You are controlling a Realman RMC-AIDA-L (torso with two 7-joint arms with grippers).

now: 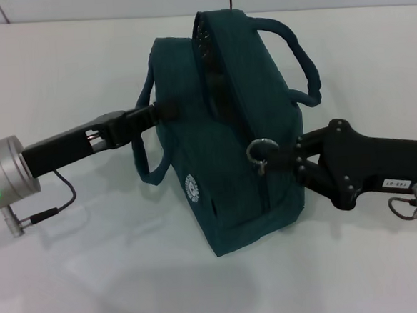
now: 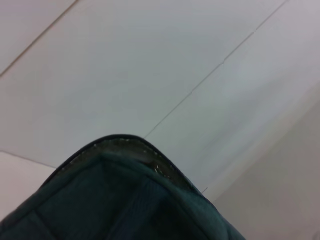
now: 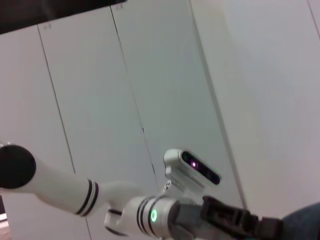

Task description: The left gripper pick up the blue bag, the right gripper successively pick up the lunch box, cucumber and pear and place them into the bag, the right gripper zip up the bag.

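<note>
The likeliest trouble lies at the zipper. The right gripper (image 1: pixel 289 158), reaching in from the lower right of the head view, has its jaws closed on the tab of the ring pull (image 1: pixel 261 151), and that is a small, thin hold. If the fingers slide off the tab, the pull would drop and the zipper would stay partly open. A tug off the line of the zipper track could also jam the slider in the fabric, or drag the whole bag (image 1: pixel 229 141) sideways.

That second risk depends on the left gripper (image 1: pixel 159 112), which comes in from the left edge and is opening at the bag's near side beside one handle (image 1: pixel 147 139). Its hold is all that could brace the bag; a slack grip would let the soft sides fold or tip.

The bag sits at the centre of the white table (image 1: pixel 74 280), tilted, dark teal, with a small white logo (image 1: pixel 191 188) low on its front. Toward the upper middle of the frame the top seam still gapes, showing a strip of shiny lining (image 1: pixel 207 53), so the closing looks unfinished. The far handle (image 1: pixel 298 57) arches behind. No lunch box, cucumber or pear is visible outside; presumably they are inside.
</note>
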